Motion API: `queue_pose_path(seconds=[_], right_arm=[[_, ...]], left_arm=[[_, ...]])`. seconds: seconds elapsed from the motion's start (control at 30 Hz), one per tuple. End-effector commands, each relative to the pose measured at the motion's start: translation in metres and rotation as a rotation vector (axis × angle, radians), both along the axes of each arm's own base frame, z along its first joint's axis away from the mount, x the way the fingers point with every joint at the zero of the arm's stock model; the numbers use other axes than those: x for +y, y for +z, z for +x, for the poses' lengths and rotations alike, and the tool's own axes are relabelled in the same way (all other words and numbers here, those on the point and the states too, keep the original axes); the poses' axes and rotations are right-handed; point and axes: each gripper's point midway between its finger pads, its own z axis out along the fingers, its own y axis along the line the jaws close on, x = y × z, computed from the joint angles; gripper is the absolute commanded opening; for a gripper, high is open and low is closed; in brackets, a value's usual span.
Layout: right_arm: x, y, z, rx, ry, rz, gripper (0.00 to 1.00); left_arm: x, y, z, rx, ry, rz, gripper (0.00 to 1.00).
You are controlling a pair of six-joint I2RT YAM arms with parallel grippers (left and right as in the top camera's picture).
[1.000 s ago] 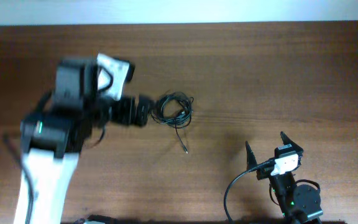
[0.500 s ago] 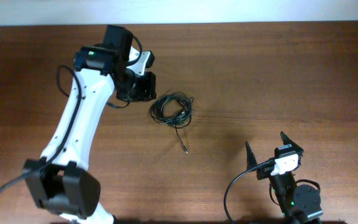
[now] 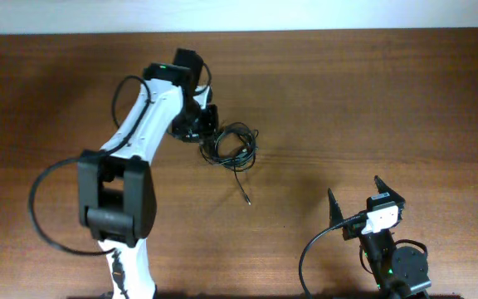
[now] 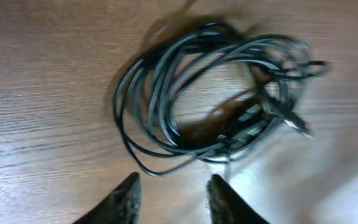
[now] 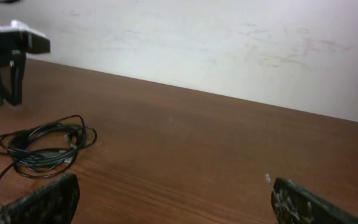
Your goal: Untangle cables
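The cables lie as one loose coil of thin black wire on the brown table, with a single end trailing toward the front. My left gripper hovers at the coil's upper-left edge. In the left wrist view its fingertips stand a short way apart over bare wood, just short of the cables, with nothing between them. My right gripper rests near the front right, wide open and empty. It faces the cables from a distance.
The wooden table runs to a pale wall at the back. The left arm's white links reach from the front edge across the left side. A thick black arm cable loops beside the right base.
My left arm has come down to the coil's edge. Its jaws went from wide to narrow and now stand partly apart. The coil and right arm have not moved.
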Motion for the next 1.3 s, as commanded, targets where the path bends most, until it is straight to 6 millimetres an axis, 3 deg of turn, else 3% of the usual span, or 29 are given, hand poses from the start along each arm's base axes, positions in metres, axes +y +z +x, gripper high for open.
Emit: queue_pose_path(seconds=[0.0,0.1,0.2,0.27,0.37,0.4,0.43,0.5,0.57,0.67,0.83,1.0,1.03,1.07,1.1,1.2,1.27], right_arm=[[-0.002,-0.003,0.0,0.005,-0.011,-0.003,0.98],[-0.002,-0.003,0.0,0.005,-0.011,-0.003,0.98],[-0.002,-0.003,0.0,0.005,-0.011,-0.003,0.98],[-0.002,-0.003,0.0,0.005,-0.012,-0.003,0.98],[-0.002,-0.003,0.0,0.005,-0.012,-0.003,0.98],[-0.002,-0.003,0.0,0.005,-0.011,-0.003,0.99],[-0.002,-0.003,0.0,0.005,-0.011,-0.003,0.98],[-0.002,-0.003,0.0,0.005,-0.012,-0.003,0.98],[-0.002,-0.003,0.0,0.005,-0.011,-0.003,0.98],[-0.002,-0.003,0.0,0.006,-0.012,-0.003,0.98],[-0.002,-0.003,0.0,0.005,-0.012,-0.003,0.98],[-0.002,-0.003,0.0,0.005,-0.011,-0.003,0.98],[-0.002,-0.003,0.0,0.005,-0.011,-0.003,0.98],[-0.002,-0.003,0.0,0.005,-0.011,-0.003,0.99],[-0.002,-0.003,0.0,0.005,-0.011,-0.003,0.98],[-0.002,-0.003,0.0,0.005,-0.012,-0.003,0.98],[-0.002,-0.003,0.0,0.005,-0.011,-0.003,0.98]], left_arm=[[0.014,-0.024,0.001,0.031,0.055,0.152,0.36],[0.022,-0.038,0.0,0.059,0.128,0.22,0.38],[0.023,-0.055,-0.003,0.096,0.13,0.233,0.34],[0.021,-0.068,-0.009,0.109,0.136,0.235,0.25],[0.017,-0.081,-0.016,0.112,0.121,0.237,0.25],[0.016,-0.087,-0.019,0.114,0.117,0.238,0.04],[0.017,-0.088,-0.022,0.121,0.117,0.24,0.0],[0.017,-0.083,-0.022,0.117,0.052,0.235,0.0],[0.018,-0.058,-0.006,0.058,-0.044,0.218,0.0],[0.036,-0.022,0.009,0.016,-0.031,0.271,0.0],[0.045,-0.018,-0.008,0.085,-0.043,0.316,0.0],[0.034,-0.022,-0.017,0.124,-0.043,0.249,0.01],[0.035,-0.025,-0.02,0.137,-0.044,0.251,0.02],[0.036,-0.028,-0.023,0.148,-0.045,0.254,0.12],[0.037,-0.031,-0.027,0.159,-0.047,0.257,0.43],[0.038,-0.039,-0.036,0.193,-0.049,0.261,0.59],[0.04,-0.049,-0.041,0.205,-0.026,0.266,0.59]])
